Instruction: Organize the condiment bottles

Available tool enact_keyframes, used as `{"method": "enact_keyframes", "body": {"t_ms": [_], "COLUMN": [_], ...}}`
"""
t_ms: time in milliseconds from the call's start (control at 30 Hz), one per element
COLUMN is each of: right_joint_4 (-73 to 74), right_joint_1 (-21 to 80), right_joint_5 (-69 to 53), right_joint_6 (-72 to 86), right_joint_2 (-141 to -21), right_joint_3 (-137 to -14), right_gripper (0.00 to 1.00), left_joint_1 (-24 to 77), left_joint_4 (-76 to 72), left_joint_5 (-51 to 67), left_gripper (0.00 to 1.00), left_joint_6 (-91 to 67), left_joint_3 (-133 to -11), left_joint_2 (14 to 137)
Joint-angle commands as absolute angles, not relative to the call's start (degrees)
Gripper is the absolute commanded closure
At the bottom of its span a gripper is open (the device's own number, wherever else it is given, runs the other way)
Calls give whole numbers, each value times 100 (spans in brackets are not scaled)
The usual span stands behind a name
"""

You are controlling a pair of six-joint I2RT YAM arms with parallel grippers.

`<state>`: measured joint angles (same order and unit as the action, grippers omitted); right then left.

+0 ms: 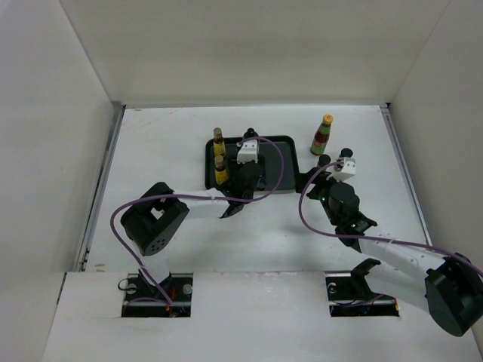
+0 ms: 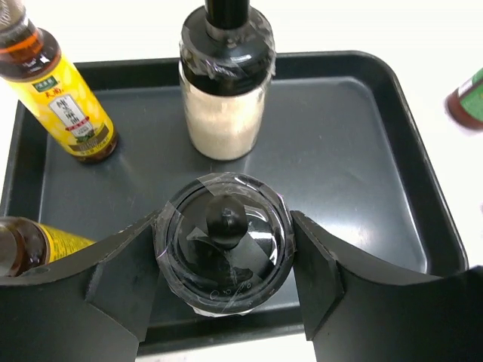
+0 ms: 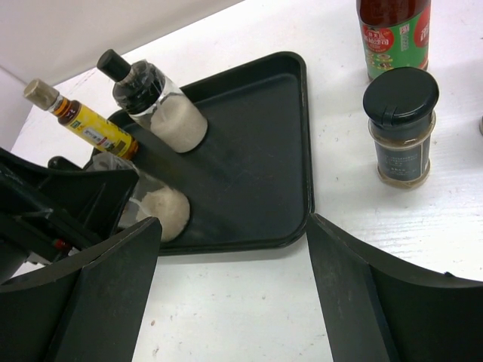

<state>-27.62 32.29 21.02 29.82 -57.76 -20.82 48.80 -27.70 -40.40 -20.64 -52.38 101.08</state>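
A stubby pale bottle with a black cap (image 2: 223, 245) stands near the front edge of the black tray (image 2: 355, 151). My left gripper (image 2: 224, 256) is shut on its cap, one finger pressed to each side. A second stubby bottle (image 2: 224, 113) stands behind it in the tray. Two slim yellow-labelled bottles (image 2: 68, 105) (image 2: 38, 245) stand at the tray's left. My right gripper (image 3: 234, 264) hangs open over bare table by the tray's near right corner, with nothing between its fingers. The red bottle (image 3: 392, 34) and a dark jar (image 3: 400, 124) stand on the table right of the tray.
In the top view the tray (image 1: 275, 177) lies mid-table and the red bottle (image 1: 322, 136) stands to its right. White walls close in the table on the left, back and right. The left arm's purple cable loops over the tray.
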Motion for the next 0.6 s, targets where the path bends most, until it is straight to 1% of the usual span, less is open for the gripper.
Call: {"method": "enact_keyframes", "body": {"t_ms": [0,33,67,167,267,400,467,567], "right_joint_4": [-3076,-3059,-3050,-3076,-3076,-3059,-3006,-2953], "right_joint_1": [3212,3212,3230,3230,3230,3230,3230,3239], "right_joint_5": [2171,2162,2171,2171,2188,2171,2180,2171], "right_joint_6": [3032,3032,3032,3023,3023,3024,3015,3015], "right_joint_2": [-5695,-5695,-5687,-5669,-5704,-5634,-5485,-5230], "right_joint_3": [-2109,-2118,-2118,-2118,-2145,-2153,-2145,-2179], "right_gripper": [16,16,16,12,9,9,9,11], "left_joint_1": [4803,4820,4838,4865,4847,4873,4943,5040], "left_joint_4": [-3296,-3296,-3313,-3305,-3261,-3086,-2927,-2839], "left_joint_5": [-4078,-4078,-4087,-4166,-4166,-4122,-4113,-4087], "left_gripper": [54,52,48,32,23,19,16,11], "left_joint_6": [-2083,-2083,-2083,-2083,-2048,-2030,-2030,-2013], "left_joint_3": [-5344,-5326,-5300,-5238,-5264,-5370,-5396,-5388], "left_joint_2": [10195,10195,10195,10082,9845,9651,9546,9177]}}
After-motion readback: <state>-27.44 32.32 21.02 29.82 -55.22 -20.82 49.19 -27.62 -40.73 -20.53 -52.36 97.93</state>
